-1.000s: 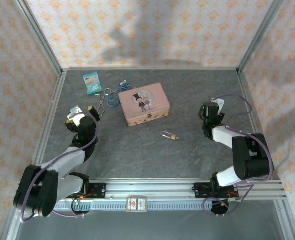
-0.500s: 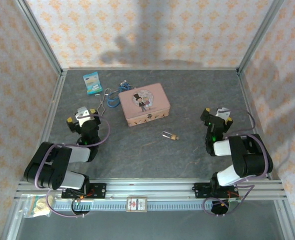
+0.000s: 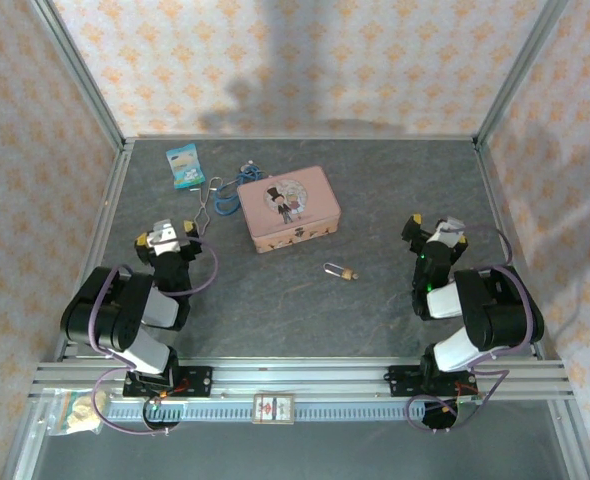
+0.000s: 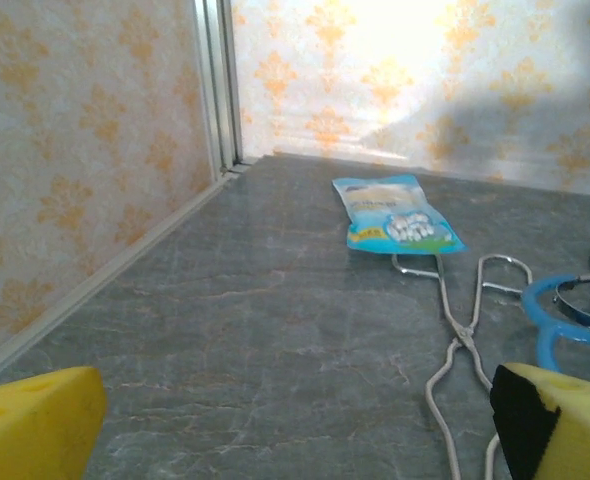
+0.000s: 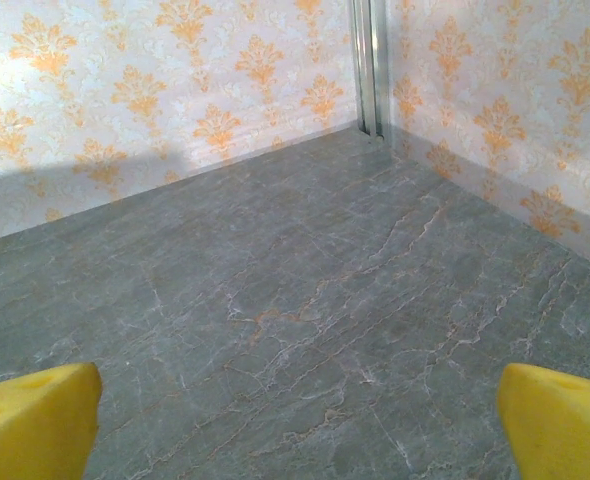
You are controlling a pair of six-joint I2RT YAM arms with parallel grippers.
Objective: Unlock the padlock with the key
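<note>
Both arms sit folded low near their bases. The left tool (image 3: 164,233) and right tool (image 3: 437,231) gape wide, holding nothing.

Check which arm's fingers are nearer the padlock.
Right. The right fingers sit to the padlock's right, slightly farther back; the left fingers are much farther off on its left.

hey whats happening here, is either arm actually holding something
Nothing is held right now. The left fingers and the right fingers both stand open, low over the table at either side. The padlock lies alone between the arms, just nearer than the pink tin, touched by neither. A key can't be made out.
</note>
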